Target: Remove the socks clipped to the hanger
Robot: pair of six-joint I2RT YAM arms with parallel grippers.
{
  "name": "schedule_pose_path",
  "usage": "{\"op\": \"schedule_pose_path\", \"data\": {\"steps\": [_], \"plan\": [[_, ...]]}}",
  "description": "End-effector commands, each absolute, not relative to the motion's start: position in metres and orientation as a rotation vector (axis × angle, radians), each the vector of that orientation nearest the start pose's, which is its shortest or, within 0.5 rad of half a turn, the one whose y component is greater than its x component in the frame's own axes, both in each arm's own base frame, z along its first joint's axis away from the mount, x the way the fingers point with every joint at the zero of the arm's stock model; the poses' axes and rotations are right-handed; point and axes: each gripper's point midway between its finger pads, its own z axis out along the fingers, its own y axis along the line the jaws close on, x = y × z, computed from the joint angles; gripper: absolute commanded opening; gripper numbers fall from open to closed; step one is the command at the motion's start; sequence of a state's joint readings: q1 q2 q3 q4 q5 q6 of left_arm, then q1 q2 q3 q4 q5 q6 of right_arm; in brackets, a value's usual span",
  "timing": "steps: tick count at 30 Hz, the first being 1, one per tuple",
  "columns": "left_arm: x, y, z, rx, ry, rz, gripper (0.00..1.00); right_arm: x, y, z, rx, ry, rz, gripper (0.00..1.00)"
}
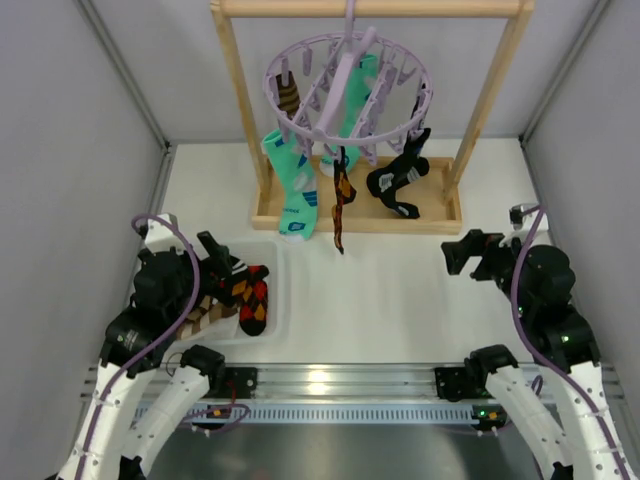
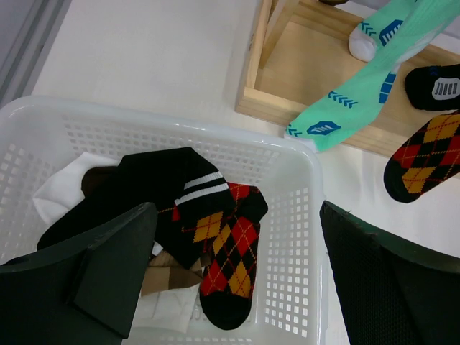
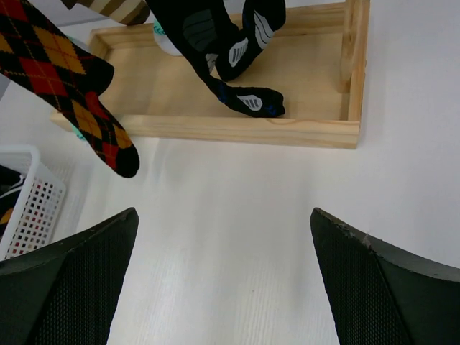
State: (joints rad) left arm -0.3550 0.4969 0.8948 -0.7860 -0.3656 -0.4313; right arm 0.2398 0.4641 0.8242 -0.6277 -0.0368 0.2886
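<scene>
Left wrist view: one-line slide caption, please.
Open left end effector above the white basket holding an argyle sock; a mint-green sock dangles at the wooden rack base.

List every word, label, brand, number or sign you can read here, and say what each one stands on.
None: no letters or digits can be read in any view.
The mint-green fabric sock carries blue patches and chevrons, which are shapes only, with no legible wording.
The black fabric sock carries small white striped marks, too small to read as text.
</scene>
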Motion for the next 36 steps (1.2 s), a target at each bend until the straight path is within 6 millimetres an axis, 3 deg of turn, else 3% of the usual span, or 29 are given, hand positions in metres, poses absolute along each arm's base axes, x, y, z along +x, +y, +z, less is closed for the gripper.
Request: {"op": "schedule_pose_path", "data": {"steps": [1, 4, 6, 7, 8, 9, 10, 11, 12, 13, 14, 16, 17, 18, 19, 20, 22, 23, 26, 27, 28, 30, 32, 36], "plan": [[0.209, -0.025, 0.268, -0.336, 1.875, -0.172, 0.99, 0.223, 0.070, 0.279, 0.038, 1.806, 0.395, 0.99], [0.209, -0.026, 0.267, -0.334, 1.877, -0.173, 0.99, 0.230, 0.055, 0.280, 0.179, 1.771, 0.355, 0.99], [0.209, -0.026, 0.267, -0.335, 1.880, -0.171, 0.99, 0.233, 0.062, 0.286, 0.172, 1.725, 0.409, 0.99], [0.209, -0.026, 0.267, -0.335, 1.880, -0.171, 0.99, 0.232, 0.081, 0.279, 0.093, 1.728, 0.495, 0.99], [0.209, -0.026, 0.267, -0.335, 1.880, -0.171, 0.99, 0.236, 0.096, 0.294, 0.045, 1.652, 0.585, 0.99], [0.209, -0.026, 0.267, -0.336, 1.879, -0.172, 0.99, 0.237, 0.111, 0.294, -0.003, 1.640, 0.665, 0.99], [0.210, -0.026, 0.266, -0.334, 1.882, -0.172, 0.99, 0.233, 0.132, 0.288, -0.076, 1.659, 0.785, 0.99], [0.210, -0.026, 0.266, -0.335, 1.882, -0.170, 0.98, 0.243, 0.146, 0.274, -0.070, 1.726, 0.861, 0.99], [0.210, -0.026, 0.266, -0.337, 1.883, -0.169, 0.98, 0.250, 0.156, 0.279, -0.105, 1.703, 0.898, 0.99], [0.210, -0.026, 0.265, -0.336, 1.886, -0.167, 0.99, 0.262, 0.157, 0.276, -0.074, 1.717, 0.868, 1.00], [0.210, -0.026, 0.265, -0.337, 1.886, -0.166, 0.99, 0.268, 0.176, 0.260, -0.111, 1.774, 0.857, 0.99], [0.210, -0.026, 0.265, -0.337, 1.887, -0.165, 0.99, 0.284, 0.189, 0.269, -0.107, 1.734, 0.764, 0.99], [0.210, -0.025, 0.264, -0.338, 1.888, -0.163, 0.98, 0.278, 0.216, 0.259, -0.189, 1.759, 0.761, 0.99], [0.210, -0.025, 0.265, -0.341, 1.884, -0.164, 0.99, 0.281, 0.226, 0.269, -0.191, 1.718, 0.741, 1.00], [0.210, -0.025, 0.265, -0.339, 1.885, -0.163, 0.98, 0.295, 0.225, 0.259, -0.143, 1.733, 0.638, 0.99], [0.210, -0.025, 0.264, -0.340, 1.887, -0.162, 0.99, 0.288, 0.241, 0.256, -0.203, 1.726, 0.606, 0.97], [0.210, -0.025, 0.264, -0.340, 1.886, -0.165, 0.99, 0.299, 0.246, 0.265, -0.165, 1.679, 0.500, 0.93], [0.211, -0.026, 0.264, -0.338, 1.888, -0.165, 0.99, 0.296, 0.268, 0.250, -0.234, 1.695, 0.475, 0.93], [0.211, -0.027, 0.263, -0.336, 1.896, -0.165, 0.99, 0.303, 0.300, 0.239, -0.275, 1.673, 0.481, 0.90], [0.211, -0.027, 0.264, -0.334, 1.894, -0.168, 0.98, 0.308, 0.305, 0.240, -0.274, 1.665, 0.478, 0.89], [0.211, -0.027, 0.263, -0.334, 1.896, -0.168, 0.99, 0.315, 0.313, 0.226, -0.295, 1.681, 0.447, 0.87], [0.211, -0.027, 0.263, -0.334, 1.896, -0.168, 0.99, 0.325, 0.324, 0.231, -0.294, 1.655, 0.443, 0.85], [0.211, -0.027, 0.263, -0.333, 1.896, -0.170, 0.99, 0.333, 0.335, 0.216, -0.331, 1.677, 0.414, 0.79], [0.211, -0.031, 0.267, -0.314, 1.894, -0.187, 0.99, 0.347, 0.342, 0.211, -0.304, 1.662, 0.379, 0.60]]}}
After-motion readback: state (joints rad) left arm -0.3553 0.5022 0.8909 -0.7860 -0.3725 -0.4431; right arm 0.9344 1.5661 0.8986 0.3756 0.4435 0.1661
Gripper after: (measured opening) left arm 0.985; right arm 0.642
